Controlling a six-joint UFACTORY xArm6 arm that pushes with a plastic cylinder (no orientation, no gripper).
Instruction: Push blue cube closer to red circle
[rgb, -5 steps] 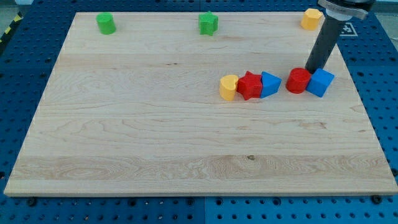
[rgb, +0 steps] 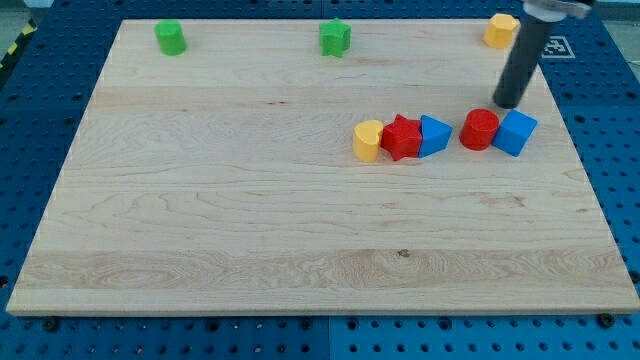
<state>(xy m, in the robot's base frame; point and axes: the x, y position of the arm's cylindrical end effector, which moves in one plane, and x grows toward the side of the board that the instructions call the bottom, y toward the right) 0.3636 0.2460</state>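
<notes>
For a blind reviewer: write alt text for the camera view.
The blue cube sits against the red circle near the wooden board's right side, with my tip just above them in the view, touching neither. Left of them lie a yellow block, red star and blue triangle.

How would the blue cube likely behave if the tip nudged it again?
The blue cube sits flat and low, so it would probably slide rather than tip. It touches the red circle, so both may move together. My tip is just above them, clear.
</notes>
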